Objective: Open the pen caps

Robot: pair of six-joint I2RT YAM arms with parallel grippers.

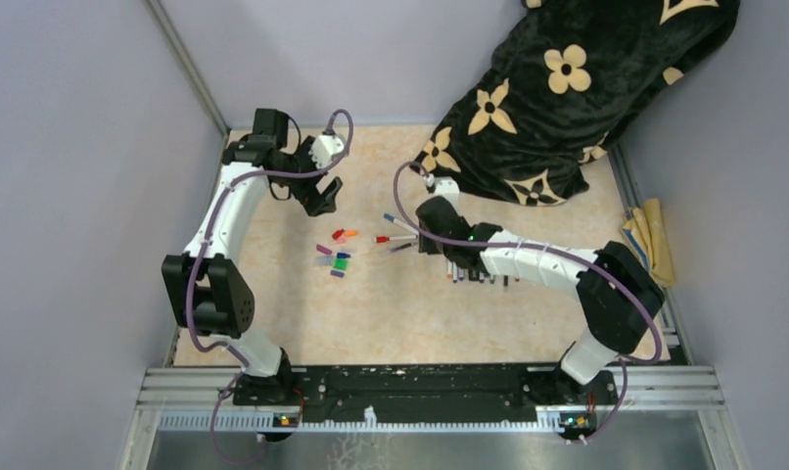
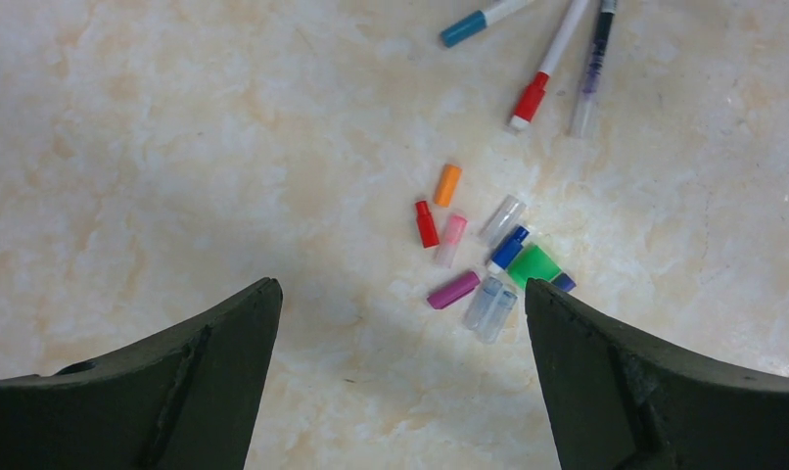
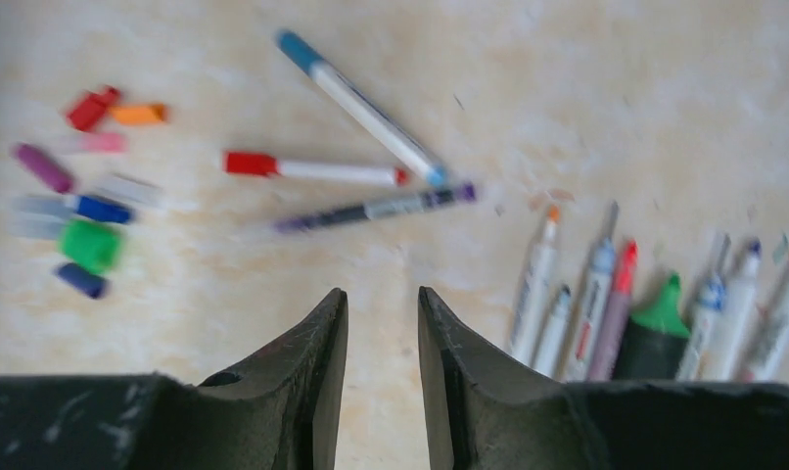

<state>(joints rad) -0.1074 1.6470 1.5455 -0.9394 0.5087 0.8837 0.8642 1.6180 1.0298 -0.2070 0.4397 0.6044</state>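
The pen caps point(image 1: 337, 253) lie loose in a small cluster on the marble tabletop: orange point(image 2: 448, 184), red point(image 2: 426, 223), pink, blue point(image 2: 508, 249), green point(image 2: 533, 265), purple point(image 2: 453, 290) and some clear ones. My left gripper point(image 2: 400, 289) hangs wide open above the table just beside them, with nothing in it. Three capped pens point(image 3: 312, 168) lie fanned out ahead of my right gripper point(image 3: 382, 292). Its jaws stand a narrow gap apart with only bare table between them. A row of uncapped pens point(image 3: 616, 304) lies to its right, under the right arm point(image 1: 528, 259).
A black blanket with cream flowers point(image 1: 577, 88) is heaped at the back right corner. A folded yellow cloth point(image 1: 650, 240) lies by the right rail. Grey walls close in the table on the left, back and right.
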